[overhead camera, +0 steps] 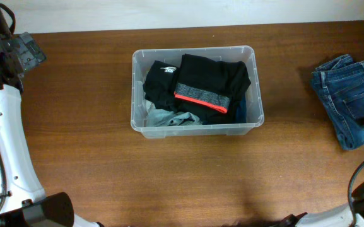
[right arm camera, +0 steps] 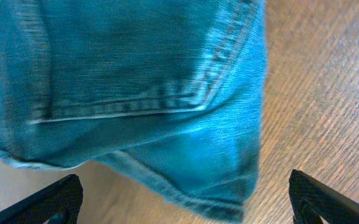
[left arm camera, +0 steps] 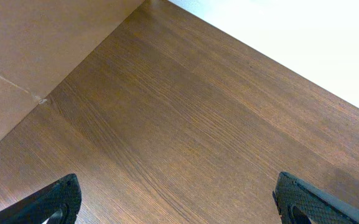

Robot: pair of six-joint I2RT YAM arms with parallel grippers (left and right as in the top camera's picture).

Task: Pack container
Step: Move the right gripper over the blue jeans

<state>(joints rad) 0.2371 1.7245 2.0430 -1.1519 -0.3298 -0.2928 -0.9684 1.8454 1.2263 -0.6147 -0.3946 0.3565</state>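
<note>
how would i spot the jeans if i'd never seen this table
Start at the clear plastic container in the middle of the wooden table, then look far to its right, near the table's edge. The folded blue jeans lie there directly on the wood. They are the only clothing outside the container.

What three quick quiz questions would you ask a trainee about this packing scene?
1. True or false: the jeans lie inside the container.
2. The band on the top black garment is: A red, B green, C yellow.
3. Which gripper is over the jeans?
Key: 1 false; 2 A; 3 the right gripper, which is open.
</note>
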